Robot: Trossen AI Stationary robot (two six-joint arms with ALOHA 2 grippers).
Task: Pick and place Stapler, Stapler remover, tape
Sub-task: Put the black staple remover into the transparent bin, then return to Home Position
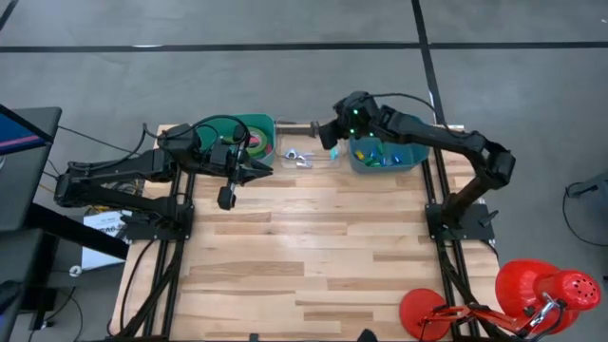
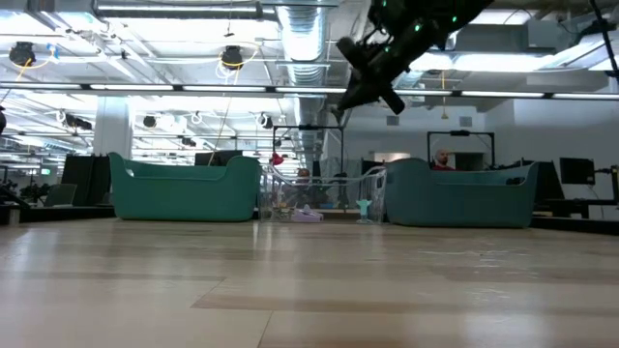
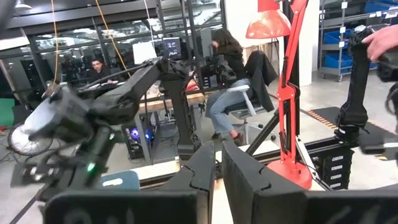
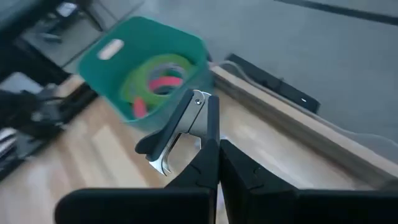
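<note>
Pale wood plank table [image 1: 313, 256] on a dark frame, grey floor around it; red desk lamp [image 1: 546, 290] at the near right corner. Level across the table the room beyond shows ceiling ducts, strip lights, and workstations; a person sits at a desk in the left wrist view, and another person's hand shows at that picture's edge. Along the far edge stand three containers: a green bin [image 1: 249, 141] on the left, a clear tray [image 1: 306, 152] in the middle, a teal bin [image 1: 388, 155] on the right with small coloured pieces inside. Tape rolls [image 4: 158, 78], green rings with a pinkish red one, lie in the green bin. Right gripper [image 1: 330, 136] hangs raised above the gap between clear tray and teal bin, fingers clamped on a staple remover [image 4: 180, 130], its dark handles and metal claws sticking out past the fingertips. Left gripper [image 1: 261, 171] sits just in front of the green bin, fingers pressed together with nothing between them, pointing toward the clear tray. Stapler not identifiable in any view.
</note>
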